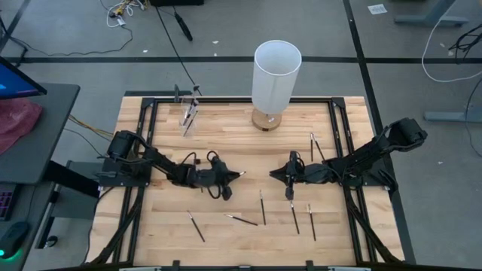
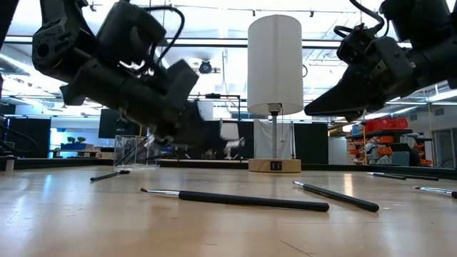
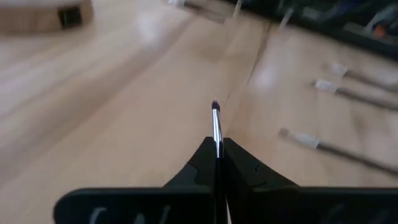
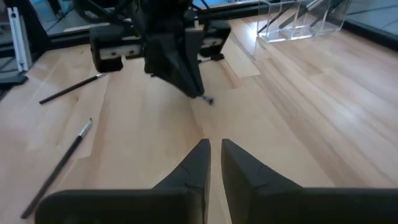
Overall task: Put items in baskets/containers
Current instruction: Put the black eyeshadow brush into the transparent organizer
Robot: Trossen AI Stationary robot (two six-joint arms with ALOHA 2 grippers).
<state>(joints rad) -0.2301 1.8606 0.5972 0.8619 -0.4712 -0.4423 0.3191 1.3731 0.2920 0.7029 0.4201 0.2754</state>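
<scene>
My left gripper (image 1: 234, 175) hovers above the table's middle, shut on a thin brush (image 3: 216, 118). My right gripper (image 4: 214, 150) faces it from the right, a short way off (image 1: 274, 175). Its fingers stand a narrow gap apart with nothing between them. The clear cup (image 1: 189, 114) stands near the far left edge with a few brushes leaning inside. Several dark-handled brushes lie flat on the wood: (image 1: 196, 226), (image 1: 242, 220), (image 1: 263, 207), (image 1: 294, 217), and more near the right arm (image 1: 313, 147). My left gripper pinches the brush between its two fingers, with the brush lying along them. The silver ferrule (image 3: 216, 134) and the dark bristle tip (image 3: 215, 106) stick out past the fingertips toward the table's right. The handle is hidden between the fingers. The brush is lifted clear, roughly level.
A white-shaded lamp (image 1: 276, 74) on a round wooden base (image 1: 266, 120) stands at the far middle. Black frame rails (image 1: 151, 143) run along the table's left and right sides. Bare wood lies between the grippers and the cup.
</scene>
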